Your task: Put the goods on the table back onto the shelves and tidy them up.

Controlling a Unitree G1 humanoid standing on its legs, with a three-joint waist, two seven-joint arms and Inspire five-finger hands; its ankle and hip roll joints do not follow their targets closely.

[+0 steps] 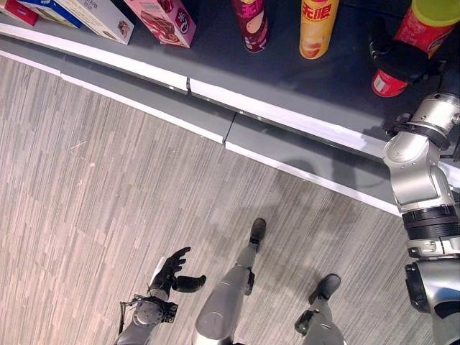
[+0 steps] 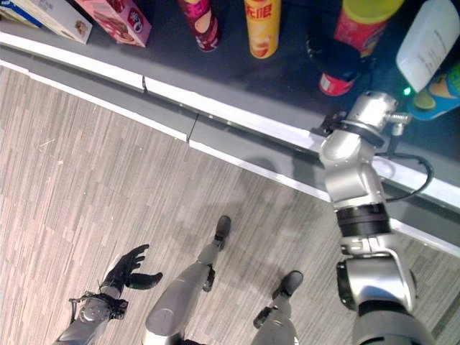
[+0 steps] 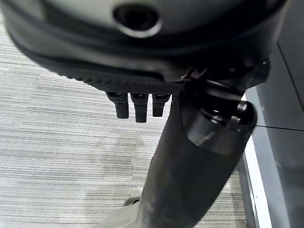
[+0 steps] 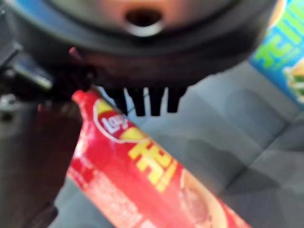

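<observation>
1. Presently, the right hand reaches over the grey shelf at the far right, its fingers open around a red crisp can with a yellow-green lid.
2. Judged step: placing this can in the row beside the yellow can and dark red can.
3. Next move calls for drawing the open hand back from the standing can.
4. The left hand hangs low over the floor, fingers relaxed, holding nothing.
</observation>
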